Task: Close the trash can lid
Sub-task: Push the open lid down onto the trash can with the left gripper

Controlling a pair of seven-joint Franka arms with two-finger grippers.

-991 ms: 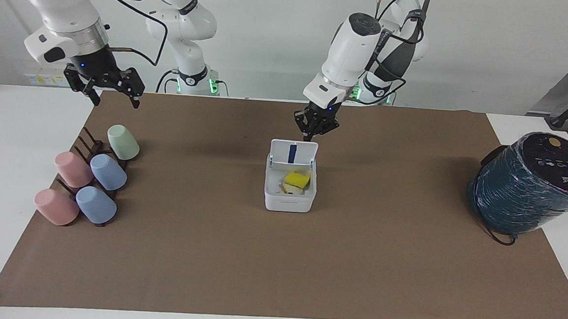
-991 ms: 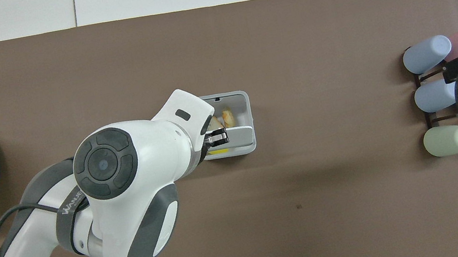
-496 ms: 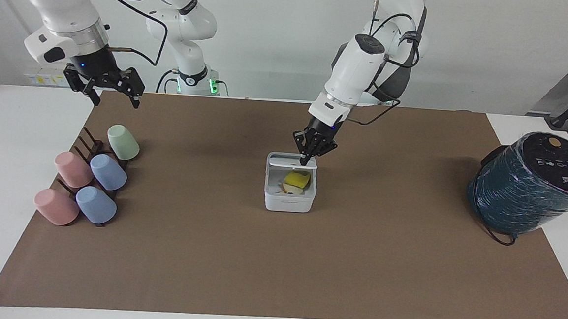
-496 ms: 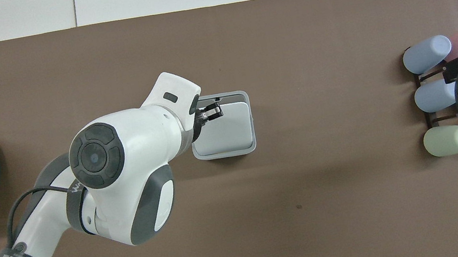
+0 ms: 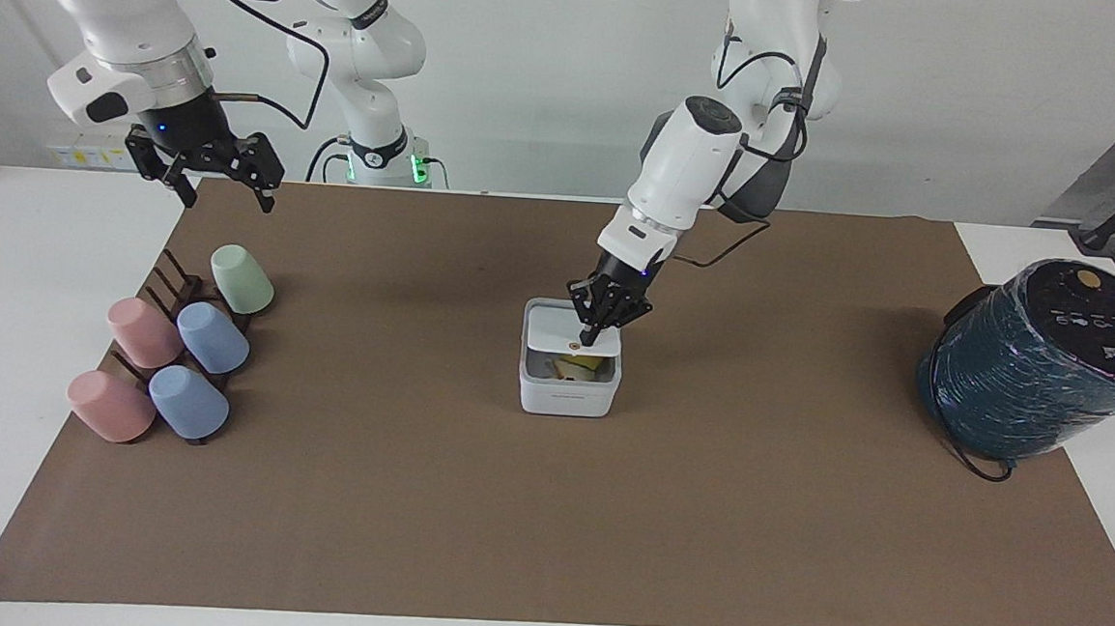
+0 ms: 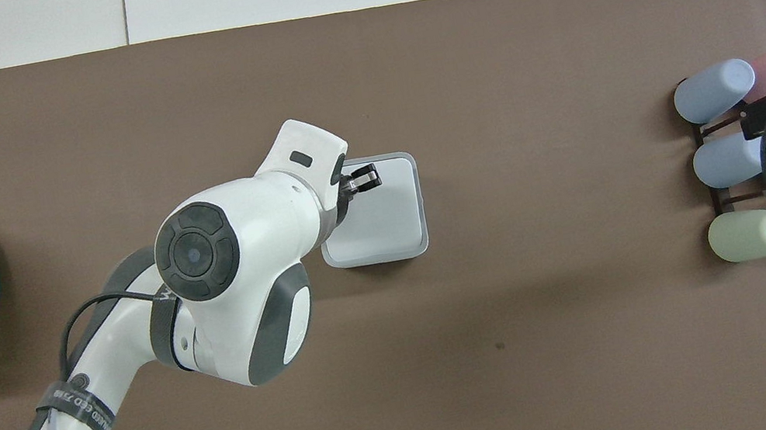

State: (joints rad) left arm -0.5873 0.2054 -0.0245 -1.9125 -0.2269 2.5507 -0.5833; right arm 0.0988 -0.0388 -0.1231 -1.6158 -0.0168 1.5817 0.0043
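Since a second ago the lid (image 5: 568,333) has swung down from upright to nearly flat over the trash can (image 5: 568,394), at frame centre in the facing view; a gap at its free edge shows yellow contents. On the lid's top, beside the orange dot, presses the left gripper (image 5: 591,334), fingers together. At upper left the right gripper (image 5: 221,194) waits, fingers apart, above the cup rack (image 5: 174,338). At the right edge stands a teal wrapped cylinder (image 5: 1038,367).
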